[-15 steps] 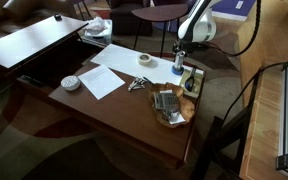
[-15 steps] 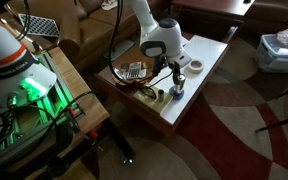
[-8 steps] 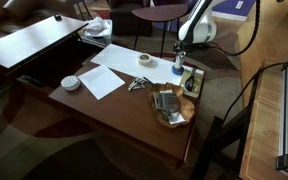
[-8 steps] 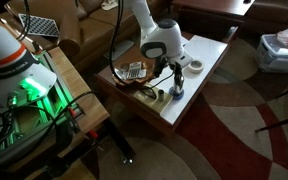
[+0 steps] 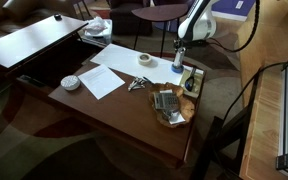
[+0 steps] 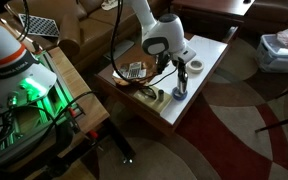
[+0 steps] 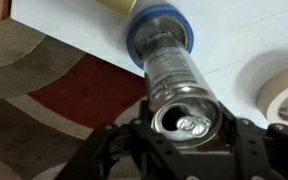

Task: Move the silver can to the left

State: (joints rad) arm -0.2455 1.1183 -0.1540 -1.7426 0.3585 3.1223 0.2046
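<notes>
1. The tall silver metal can stands upright in a roll of blue tape at the edge of the white paper-covered part of the brown wooden table (image 5: 114,110), near its corner.
2. The black Robotiq gripper (image 7: 184,135) is over the can top; its two fingers (image 7: 114,150) sit at 9 and 3 o'clock of the rim, closed on it.
3. A roll of beige tape (image 7: 284,95) lies at 3 o'clock of the can, just beside it.
4. In an exterior view, the can (image 6: 180,88) is under the gripper (image 6: 181,66).

A home living room: a wooden coffee table (image 5: 114,105) on a patterned rug (image 6: 244,120), beside a sofa (image 6: 79,30).
</notes>
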